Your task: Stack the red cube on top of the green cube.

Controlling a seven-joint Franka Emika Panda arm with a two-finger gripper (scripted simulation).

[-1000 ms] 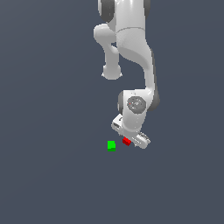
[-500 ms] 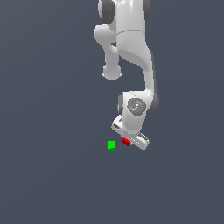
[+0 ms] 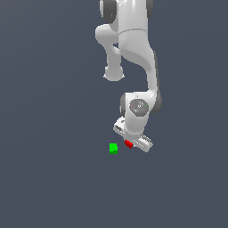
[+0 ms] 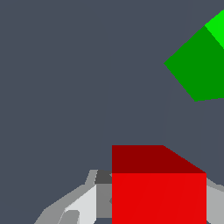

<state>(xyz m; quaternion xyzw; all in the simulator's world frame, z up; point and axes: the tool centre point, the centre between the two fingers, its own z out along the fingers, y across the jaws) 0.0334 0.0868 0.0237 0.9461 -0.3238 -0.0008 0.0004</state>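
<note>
The red cube [image 3: 128, 144] sits between the fingers of my white gripper [image 3: 131, 142], low over the dark floor. In the wrist view the red cube [image 4: 158, 192] fills the gap between the fingers [image 4: 83, 204], which press on both of its sides. The green cube [image 3: 113, 148] lies on the floor just to the exterior view's left of the red cube, a small gap apart. It also shows in the wrist view [image 4: 199, 65], beyond the red cube and off to one side. I cannot tell whether the red cube is off the floor.
The white arm [image 3: 133, 53] rises above the gripper toward the top of the exterior view. The floor [image 3: 53, 178] is plain dark grey, and no other objects show on it.
</note>
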